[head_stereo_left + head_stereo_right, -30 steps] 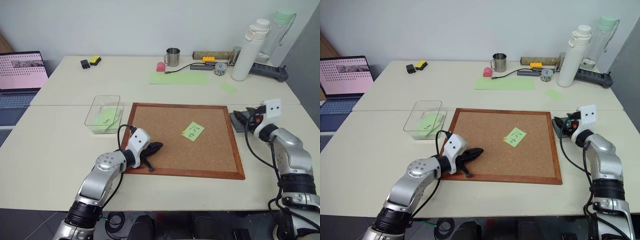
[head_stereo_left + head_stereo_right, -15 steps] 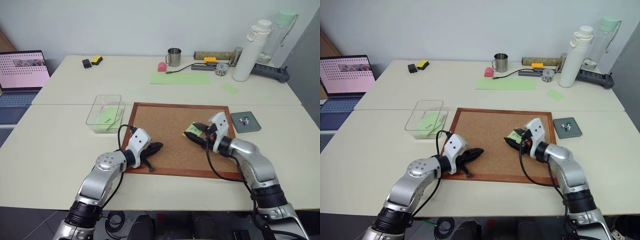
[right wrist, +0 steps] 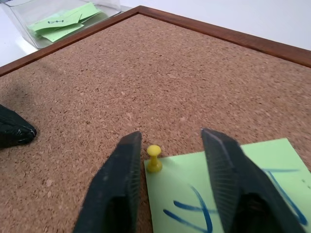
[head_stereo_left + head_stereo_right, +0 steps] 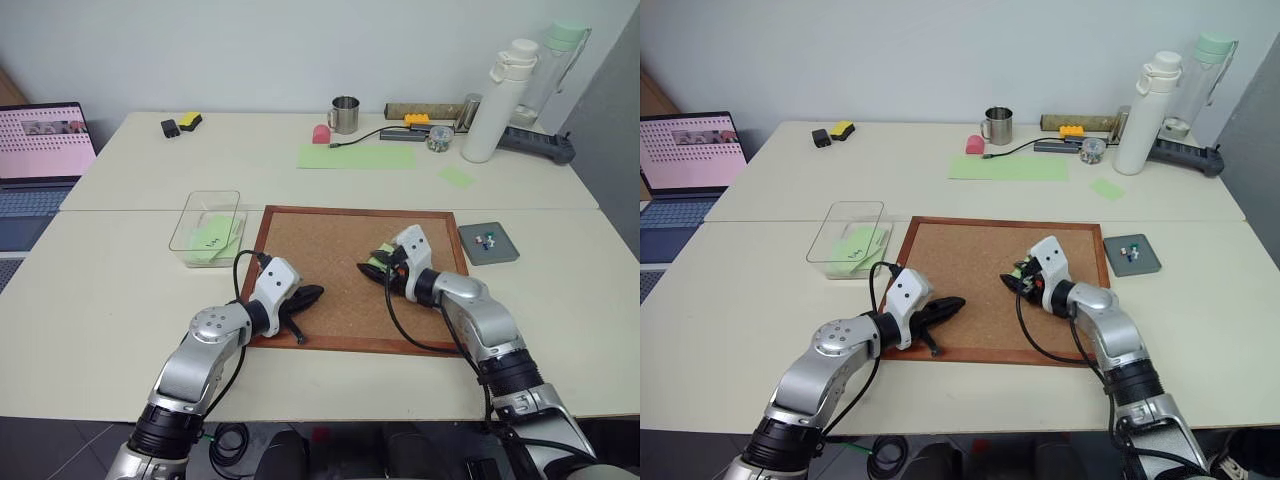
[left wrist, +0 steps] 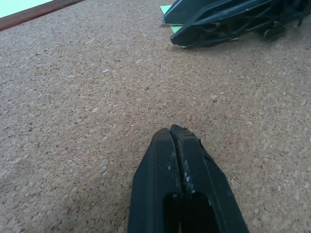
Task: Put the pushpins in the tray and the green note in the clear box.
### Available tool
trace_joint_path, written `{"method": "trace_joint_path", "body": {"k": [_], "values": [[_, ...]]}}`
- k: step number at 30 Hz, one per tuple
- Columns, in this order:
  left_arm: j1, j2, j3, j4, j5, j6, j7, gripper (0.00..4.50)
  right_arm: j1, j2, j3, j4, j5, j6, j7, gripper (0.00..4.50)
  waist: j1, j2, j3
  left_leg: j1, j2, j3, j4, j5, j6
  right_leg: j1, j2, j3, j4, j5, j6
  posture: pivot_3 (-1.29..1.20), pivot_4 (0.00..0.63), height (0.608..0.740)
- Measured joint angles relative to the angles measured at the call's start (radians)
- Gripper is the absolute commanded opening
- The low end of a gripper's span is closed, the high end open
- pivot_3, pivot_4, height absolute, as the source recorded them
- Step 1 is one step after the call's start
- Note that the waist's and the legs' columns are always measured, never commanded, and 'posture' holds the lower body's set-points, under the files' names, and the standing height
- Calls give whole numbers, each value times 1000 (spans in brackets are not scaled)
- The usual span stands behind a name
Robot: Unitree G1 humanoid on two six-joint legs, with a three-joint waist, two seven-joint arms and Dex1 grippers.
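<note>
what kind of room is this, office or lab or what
Most likely an office or lab workspace. Pale desks pushed together hold a laptop, a power strip with a cable, a steel mug and a cork board with a sticky note.

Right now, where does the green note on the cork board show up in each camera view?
Left eye view: green note on the cork board, under the right gripper.
Right eye view: same spot.
Left wrist view: a green corner under black fingers.
Right wrist view: between the fingers, yellow pushpin at its corner.
Shared landmark: the cork board.
</note>
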Motion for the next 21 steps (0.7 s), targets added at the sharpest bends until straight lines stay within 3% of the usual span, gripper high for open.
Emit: {"method": "trace_joint_path", "body": {"k": [5,15,21], "values": [[8,0,1,-7,-1,3,4,0,0,2,7,3,-15,-10,20,64,0,0,0,0,0,0,0,0,0,0,0,0,0,0,0,0,150,740],[2,0,1,10,-3,-13,-2,0,27,14,-7,-22,-14,-23,11,17,0,0,0,0,0,0,0,0,0,0,0,0,0,0,0,0,150,740],[-34,2,3,58,-9,-29,-22,0,71,-11,-35,-227,13,-6,8,17,2,0,0,-2,0,-1,0,0,0,-1,0,-1,0,0,0,0,150,740]]}}
